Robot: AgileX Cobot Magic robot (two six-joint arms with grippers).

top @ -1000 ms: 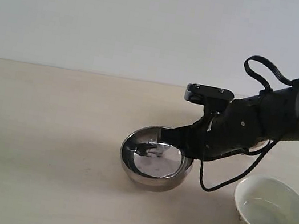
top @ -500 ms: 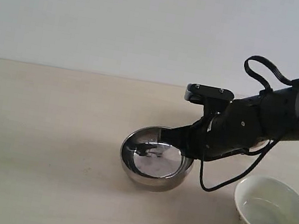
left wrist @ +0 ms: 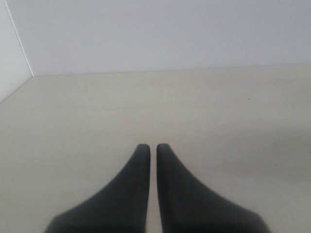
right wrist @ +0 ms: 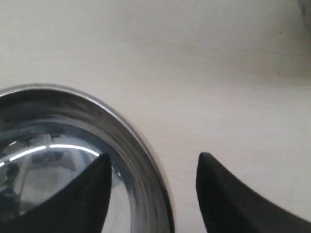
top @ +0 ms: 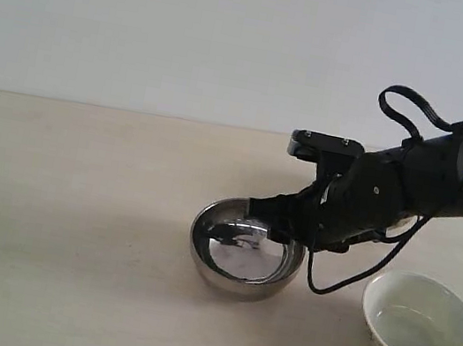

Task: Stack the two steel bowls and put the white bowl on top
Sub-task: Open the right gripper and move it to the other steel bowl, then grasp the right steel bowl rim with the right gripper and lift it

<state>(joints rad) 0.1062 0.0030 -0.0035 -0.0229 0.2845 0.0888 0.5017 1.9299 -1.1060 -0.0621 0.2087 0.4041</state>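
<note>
A shiny steel bowl (top: pixel 239 259) stands on the table at the centre; a second steel bowl stands mostly hidden behind the right arm. My right gripper (top: pixel 279 226) is open over the bowl's right rim. In the right wrist view the gripper (right wrist: pixel 154 156) has one finger inside the steel bowl (right wrist: pixel 58 160) and the other outside it over the table. The white bowl (top: pixel 423 325) sits upright to the right, apart from the arm. My left gripper (left wrist: pixel 149 145) is shut on nothing above bare table and is out of the exterior view.
The pale wooden table (top: pixel 74 199) runs back to a plain white wall (top: pixel 193 32). The right arm's black cable (top: pixel 333 285) loops down between the steel bowl and the white bowl.
The steel bowl has shifted slightly to the right, and the right gripper's fingers at its rim have opened. The white bowl has stayed put.
</note>
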